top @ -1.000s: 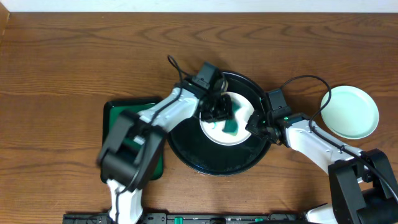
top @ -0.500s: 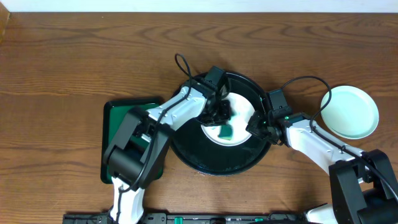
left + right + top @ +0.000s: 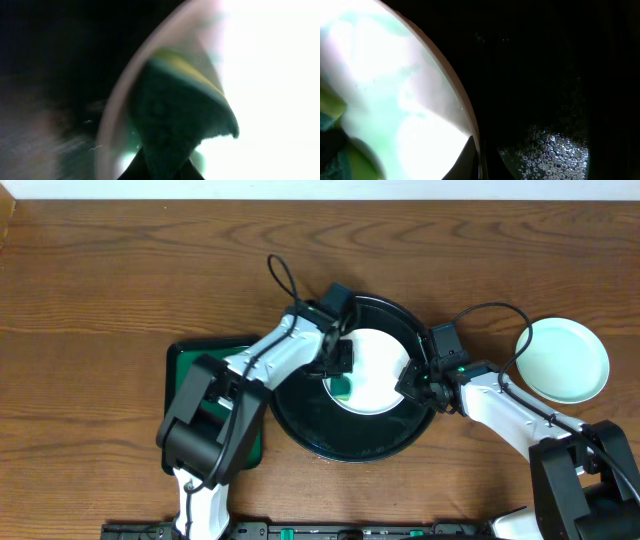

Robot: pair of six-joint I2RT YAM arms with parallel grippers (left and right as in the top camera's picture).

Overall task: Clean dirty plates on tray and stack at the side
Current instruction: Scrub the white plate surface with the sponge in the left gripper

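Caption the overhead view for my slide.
Left pincer holds a sponge on the white plate in the tray; right pincer at its rim.

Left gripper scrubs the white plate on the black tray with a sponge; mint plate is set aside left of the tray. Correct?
No: the overhead view shows the mint plate on the table right of the tray. Otherwise yes: the left gripper holds the sponge on the white plate.
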